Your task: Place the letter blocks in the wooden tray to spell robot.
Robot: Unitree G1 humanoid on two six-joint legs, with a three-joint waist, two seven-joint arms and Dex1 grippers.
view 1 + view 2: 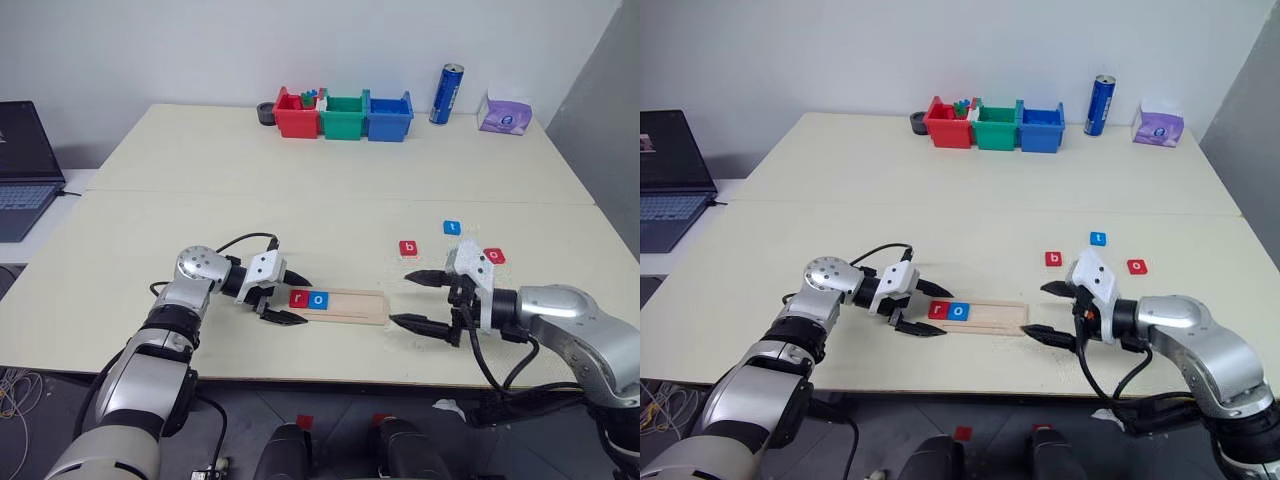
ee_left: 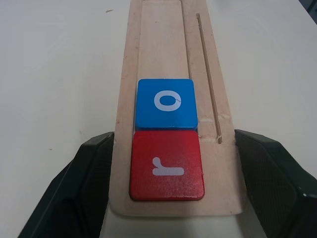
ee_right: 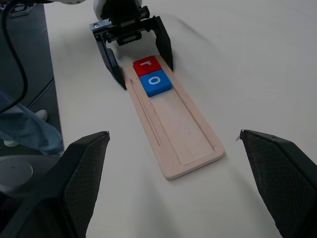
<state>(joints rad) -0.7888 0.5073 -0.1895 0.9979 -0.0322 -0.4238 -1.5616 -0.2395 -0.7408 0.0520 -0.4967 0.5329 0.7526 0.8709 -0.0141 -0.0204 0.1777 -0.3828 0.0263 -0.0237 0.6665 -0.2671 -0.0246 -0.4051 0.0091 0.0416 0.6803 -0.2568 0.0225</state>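
Both grippers are over the near half of the table. Our left gripper [image 1: 283, 296], w/ black fingers, clamps the left end of the long pale wooden tray [image 1: 350, 305], one finger on each long side. Our right gripper [image 1: 425, 299] has fingers spread wide and empty, just off the tray's right end.

In the tray, the red square "r" block [image 1: 298, 298] and the blue "o" block [image 1: 318, 299] lie touching at the left end; the rest of the recess is free. On the table beyond the right gripper lie the red "b" block [image 1: 408, 248], the blue "t" block [image 1: 452, 227] and the red "o" block [image 1: 494, 256], apart from each other.

Next letter is probably "b". We think the left should keep the tray steady while the right takes "b" by its edges and sets it flat, against the blue "o".

Left wrist view shows the thin slot [image 2: 208, 79] beside the recess, and both fingers on the tray sides. Head views alone show the three loose blocks.
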